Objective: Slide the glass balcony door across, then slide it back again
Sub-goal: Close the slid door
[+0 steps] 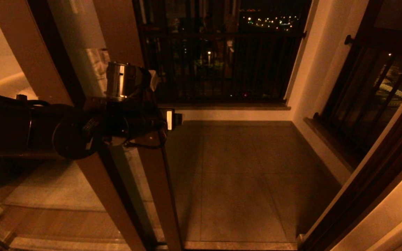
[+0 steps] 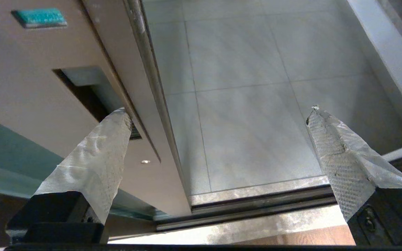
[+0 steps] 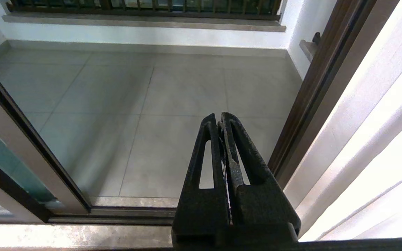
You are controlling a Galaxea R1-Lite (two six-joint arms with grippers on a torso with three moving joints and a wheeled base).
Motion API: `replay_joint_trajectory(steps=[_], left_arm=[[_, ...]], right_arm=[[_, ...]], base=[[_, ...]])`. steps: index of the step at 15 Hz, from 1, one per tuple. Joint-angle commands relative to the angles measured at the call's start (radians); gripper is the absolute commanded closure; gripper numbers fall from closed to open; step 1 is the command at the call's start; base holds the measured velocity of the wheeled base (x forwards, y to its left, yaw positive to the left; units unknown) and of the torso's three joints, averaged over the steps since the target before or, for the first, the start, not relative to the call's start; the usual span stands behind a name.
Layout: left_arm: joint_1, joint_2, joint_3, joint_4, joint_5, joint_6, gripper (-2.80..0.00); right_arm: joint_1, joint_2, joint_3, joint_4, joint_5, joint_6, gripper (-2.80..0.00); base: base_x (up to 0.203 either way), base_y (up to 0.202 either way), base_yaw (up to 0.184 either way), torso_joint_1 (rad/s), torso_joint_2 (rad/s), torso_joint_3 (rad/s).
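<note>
Reaching across the door's edge, the left gripper (image 2: 218, 115) stands wide open, one finger (image 2: 96, 153) tucked at the recessed handle (image 2: 86, 90) of the glass balcony door (image 1: 141, 181), likely to get purchase for sliding. The door sits toward the left, the doorway open onto the balcony floor (image 1: 243, 174). The right gripper (image 3: 222, 122) is parked low, fingers pressed together on nothing.

Between the glass balcony door's (image 1: 152, 181) brown edge frame on the left and the dark fixed jamb (image 1: 368, 181) on the right, a wide gap opens onto bare balcony floor tiles (image 1: 243, 174), closed off beyond by the black-barred railing (image 1: 222, 59) and white side wall (image 1: 312, 76).
</note>
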Motion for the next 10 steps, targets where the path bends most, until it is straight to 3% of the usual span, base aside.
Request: replay_joint_trajectory(steps=[1, 7, 10], left_arm=[[-0.015, -0.005, 0.001, 0.004, 0.004, -0.003, -2.80], [-0.059, 0.021, -0.013, 0.003, 0.006, -0.003, -2.80], [-0.086, 0.053, -0.035, 0.002, 0.072, -0.002, -2.80]], right_arm=[[0.000, 0.002, 0.000, 0.000, 0.000, 0.000, 0.00], [-0.001, 0.002, 0.000, 0.000, 0.000, 0.000, 0.00], [0.001, 0.002, 0.000, 0.000, 0.000, 0.000, 0.00]], base=[[0.000, 0.000, 0.000, 0.000, 0.00, 0.000], [0.000, 0.000, 0.000, 0.000, 0.00, 0.000], [0.000, 0.000, 0.000, 0.000, 0.00, 0.000]])
